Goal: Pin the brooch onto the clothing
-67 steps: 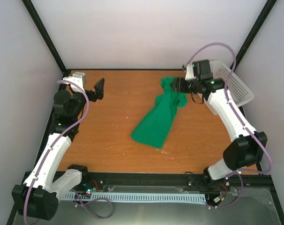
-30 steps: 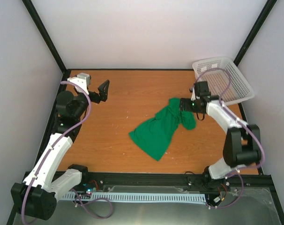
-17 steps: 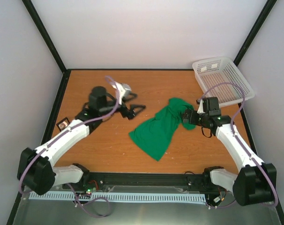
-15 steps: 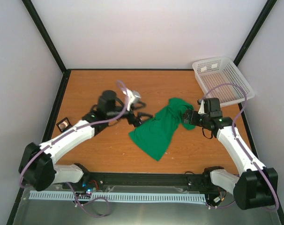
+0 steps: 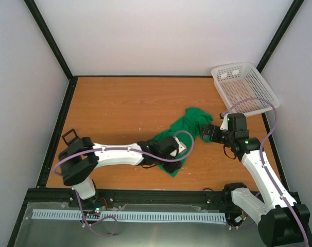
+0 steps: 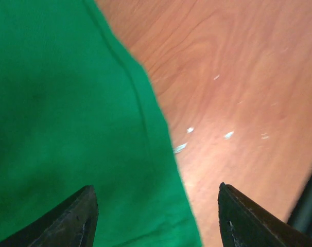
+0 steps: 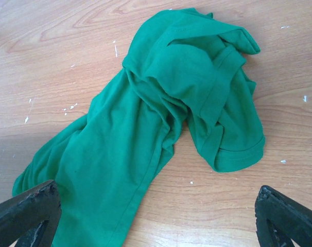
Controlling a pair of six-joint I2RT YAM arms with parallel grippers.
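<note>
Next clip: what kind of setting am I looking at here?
Probably a lab robot test cell, not a home: a wooden table boxed in by plain white panels and black frame posts, with the left arm and right arm bolted at its near edge.

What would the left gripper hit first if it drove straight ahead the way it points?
Most likely the green T-shirt: the open left gripper points at its hemmed edge, straddling cloth and bare table. How far off the cloth lies is unclear.
</note>
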